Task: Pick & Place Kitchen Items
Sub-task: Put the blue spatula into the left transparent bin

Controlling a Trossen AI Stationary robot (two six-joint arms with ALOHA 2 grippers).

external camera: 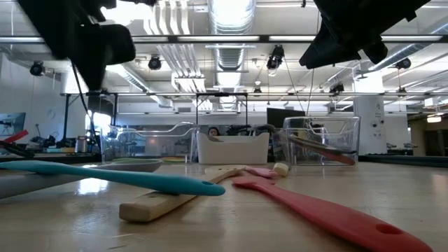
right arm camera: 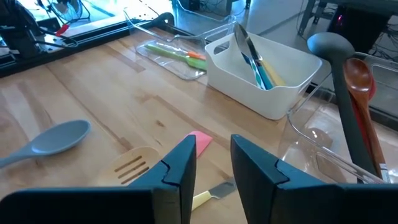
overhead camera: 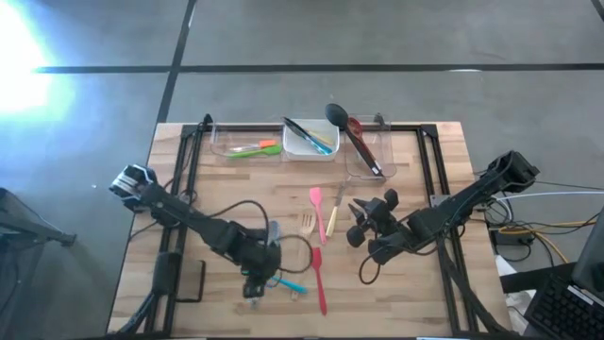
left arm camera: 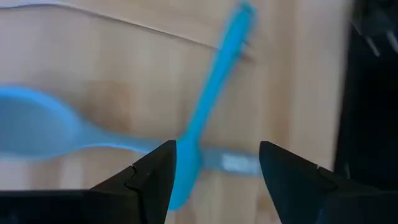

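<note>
A teal spatula and a grey spoon lie crossed flat on the wooden table, also seen in the high view [overhead camera: 289, 282]. My left gripper [left arm camera: 214, 171] hangs part open well above their crossing, pointing steeply down, a finger on either side of the handles. A red spatula [overhead camera: 321, 279], a pink spatula [overhead camera: 316, 201], a wooden fork [overhead camera: 307, 224] and a yellow-handled utensil [overhead camera: 331, 219] lie near the middle. My right gripper [right arm camera: 213, 165] waits above the table right of them, narrowly open with nothing between its fingers.
Along the far edge stand a clear tub [overhead camera: 243, 144] with green and orange utensils, a white tub [overhead camera: 311, 142] with several utensils, and a clear tub [overhead camera: 370, 156] holding a black ladle and a red spoon. Black frame rails [overhead camera: 189, 161] run down both table sides.
</note>
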